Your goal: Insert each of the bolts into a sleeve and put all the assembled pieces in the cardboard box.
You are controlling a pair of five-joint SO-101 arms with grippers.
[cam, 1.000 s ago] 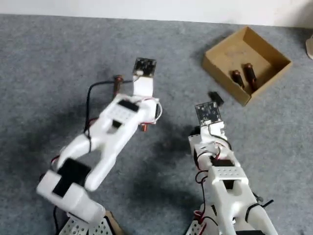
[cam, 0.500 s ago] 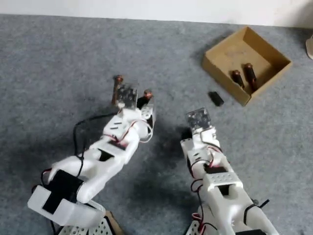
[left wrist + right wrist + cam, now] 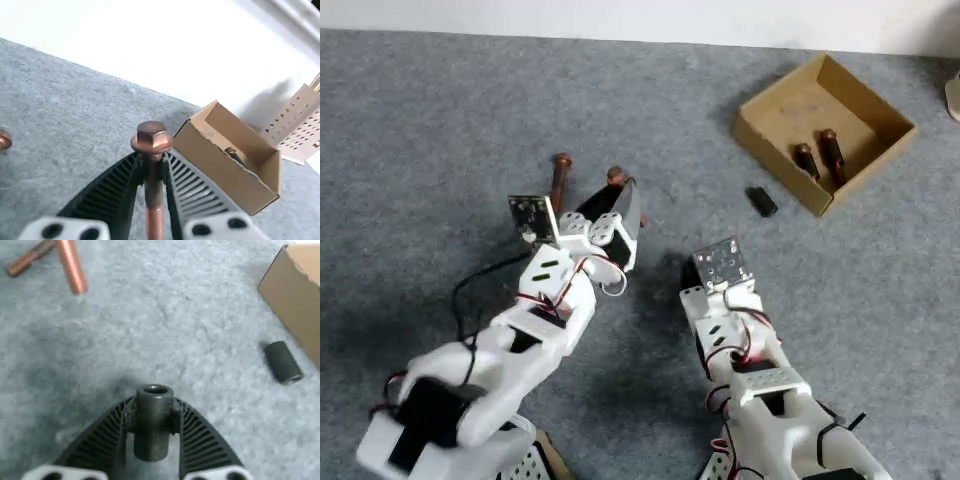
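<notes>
alignment governs this step: your left gripper is clamped on the copper hex-head bolt and your right gripper on the black cylindrical sleeve, both over grey carpet short of the brown cardboard box, so square shank to bore before you push.

- This is looking like a robotics lab or hobby bench.
- A white plastic arm and its twin are sitting side by side, trailing exposed wires.
- A perforated mounting plate is carrying one base.
- A grey felt mat is covering the table, with a plain white wall running behind.
- A white perforated panel is standing by that wall.
</notes>
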